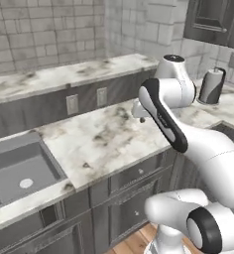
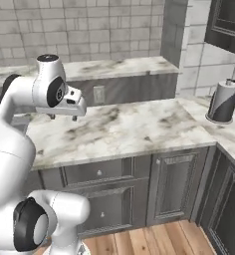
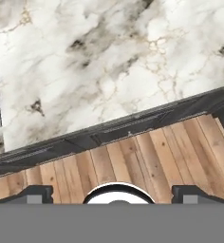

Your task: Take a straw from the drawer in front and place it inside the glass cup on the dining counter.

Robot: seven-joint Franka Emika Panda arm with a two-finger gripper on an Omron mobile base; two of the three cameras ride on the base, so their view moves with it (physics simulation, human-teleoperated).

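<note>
- I have the two-finger gripper (image 2: 63, 118) hanging above the white-and-grey marbled worktop (image 2: 134, 127), pointing down, nothing between its fingers.
- In the hand view its two dark fingertips (image 3: 35, 193) sit far apart at the bottom corners, so I read the jaws as spread wide.
- Straight below the gripper I see bare marbled stone (image 3: 109, 61); beyond the stone's edge lie the dark-grey cabinet fronts and the wooden plank floor (image 3: 147, 156).
- The shallow dark-grey drawer with the moulded panel front (image 2: 100, 171) sits below and in front of the gripper, under the worktop edge, and it looks closed.
- I cannot see inside it, so I cannot tell where the straw lies.
- To the gripper's left a grey sink basin (image 1: 20, 171) is sunk into the worktop.
- Far to its right a tall silvery canister with a dark top (image 2: 223, 101) stands upright.
</note>
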